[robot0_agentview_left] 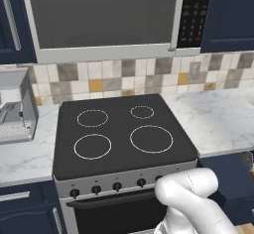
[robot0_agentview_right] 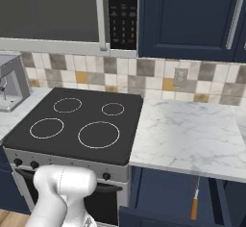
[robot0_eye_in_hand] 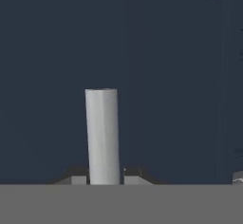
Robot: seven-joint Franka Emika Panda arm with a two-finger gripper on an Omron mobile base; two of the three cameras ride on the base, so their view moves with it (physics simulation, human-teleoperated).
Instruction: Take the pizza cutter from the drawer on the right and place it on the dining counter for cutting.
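Note:
The navy drawer (robot0_agentview_right: 161, 195) under the marble worktop, right of the oven, stands pulled out. Inside it lies a small tool with an orange handle and a thin metal shaft, the pizza cutter (robot0_agentview_right: 194, 206). In the hand view my gripper (robot0_eye_in_hand: 105, 178) is shut on the drawer's silver bar handle (robot0_eye_in_hand: 101, 133), which rises between the finger tips against the navy drawer front (robot0_eye_in_hand: 171, 76). My white arm (robot0_agentview_left: 193, 198) bends down in front of the oven. The dining counter is out of view.
A black four-ring stove top (robot0_agentview_left: 121, 131) sits over the oven knobs (robot0_agentview_left: 96, 189). Marble worktop (robot0_agentview_right: 187, 134) runs to its right, above the drawer. A grey appliance (robot0_agentview_left: 15, 106) stands on the left. A microwave and navy wall cabinets (robot0_agentview_right: 187, 14) hang above.

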